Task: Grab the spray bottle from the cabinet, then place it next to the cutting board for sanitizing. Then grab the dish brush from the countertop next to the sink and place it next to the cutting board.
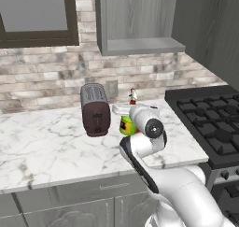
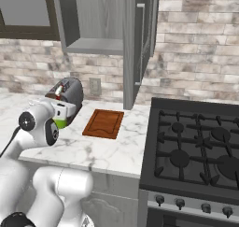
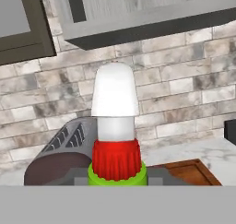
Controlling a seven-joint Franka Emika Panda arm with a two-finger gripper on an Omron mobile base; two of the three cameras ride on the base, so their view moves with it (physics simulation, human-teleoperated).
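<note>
My gripper [image 1: 123, 116] is shut on the spray bottle [image 1: 126, 127], a small green bottle with a yellow label, and holds it upright above the countertop [image 1: 46, 146] just right of the toaster. In the hand view its white-and-red top [image 3: 115, 126] rises straight in front of the camera. The reddish-brown cutting board [image 2: 103, 123] lies flat on the marble to the right of the bottle, and its corner [image 3: 189, 170] shows in the hand view. The grey cabinet [image 1: 140, 20] hangs above, and its open shelf niche [image 2: 93, 44] is bare. The dish brush and the sink are out of view.
A dark toaster [image 1: 94, 109] stands on the counter right beside the held bottle. A black gas stove [image 2: 196, 146] adjoins the counter on the right. An open cabinet door [image 2: 137, 44] juts out above the board. A brick wall closes off the back.
</note>
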